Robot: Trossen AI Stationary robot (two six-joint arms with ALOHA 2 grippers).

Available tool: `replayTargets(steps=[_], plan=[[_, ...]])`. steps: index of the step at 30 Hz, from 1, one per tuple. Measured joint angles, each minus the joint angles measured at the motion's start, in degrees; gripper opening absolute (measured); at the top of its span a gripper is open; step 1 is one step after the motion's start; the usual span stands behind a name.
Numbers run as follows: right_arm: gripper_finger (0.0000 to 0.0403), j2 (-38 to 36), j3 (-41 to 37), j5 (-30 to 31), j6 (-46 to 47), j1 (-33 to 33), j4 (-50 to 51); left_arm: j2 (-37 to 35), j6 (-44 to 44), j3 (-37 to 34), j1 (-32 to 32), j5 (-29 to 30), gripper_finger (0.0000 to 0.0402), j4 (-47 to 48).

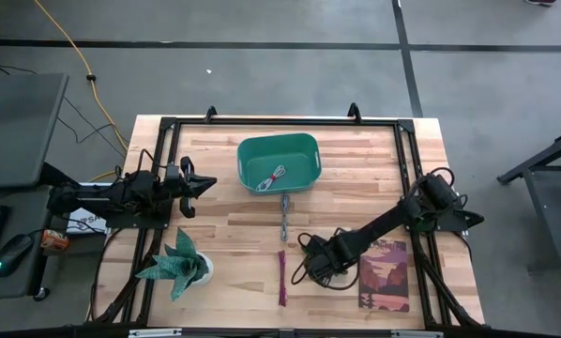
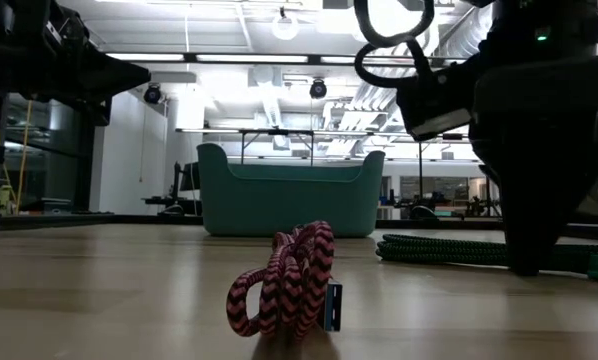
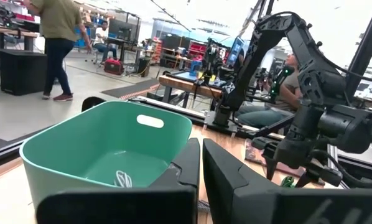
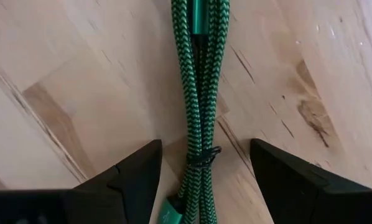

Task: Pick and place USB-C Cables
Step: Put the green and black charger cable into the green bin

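Observation:
The green cable bundle (image 4: 201, 87) lies flat on the wood, also seen as the green cable (image 2: 449, 250) in the low view. My right gripper (image 4: 204, 148) is open right above it, one finger on each side and neither touching; in the high view my right gripper (image 1: 310, 252) hides it. The dark maroon cable (image 1: 281, 277) and the grey cable (image 1: 284, 218) lie on the table. The white-and-red cable (image 1: 279, 176) lies in the teal bin (image 1: 304, 150). My left gripper (image 1: 204, 184) waits shut at the table's left, level with the bin.
A potted plant (image 1: 179, 266) stands at the near left. A book with a landscape cover (image 1: 386, 274) lies under my right arm at the near right. A yellow cord (image 1: 74, 47) runs over the floor. People (image 3: 58, 37) are in the room behind.

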State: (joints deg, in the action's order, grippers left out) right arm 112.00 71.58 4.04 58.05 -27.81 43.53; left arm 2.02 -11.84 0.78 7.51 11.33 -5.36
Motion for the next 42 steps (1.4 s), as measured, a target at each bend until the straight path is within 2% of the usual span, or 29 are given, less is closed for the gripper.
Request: replayTargets(steps=[25,29,40,42], plan=[[0.0228,1.1,0.0,-0.8,-1.3,0.0,0.3,0.0,-0.2,0.0,0.0,0.0,0.0,0.0],[0.0192,1.1,0.0,-0.9,-1.5,0.0,0.3,0.0,-0.2,0.0,0.0,0.0,0.0,0.0],[0.0024,1.1,-0.1,-1.0,-3.1,0.0,0.5,0.0,-0.2,0.0,0.0,0.0,0.0,0.0],[0.0011,1.1,-0.1,-1.0,-4.6,0.0,0.6,0.0,-0.2,0.0,0.0,0.0,0.0,0.0]])
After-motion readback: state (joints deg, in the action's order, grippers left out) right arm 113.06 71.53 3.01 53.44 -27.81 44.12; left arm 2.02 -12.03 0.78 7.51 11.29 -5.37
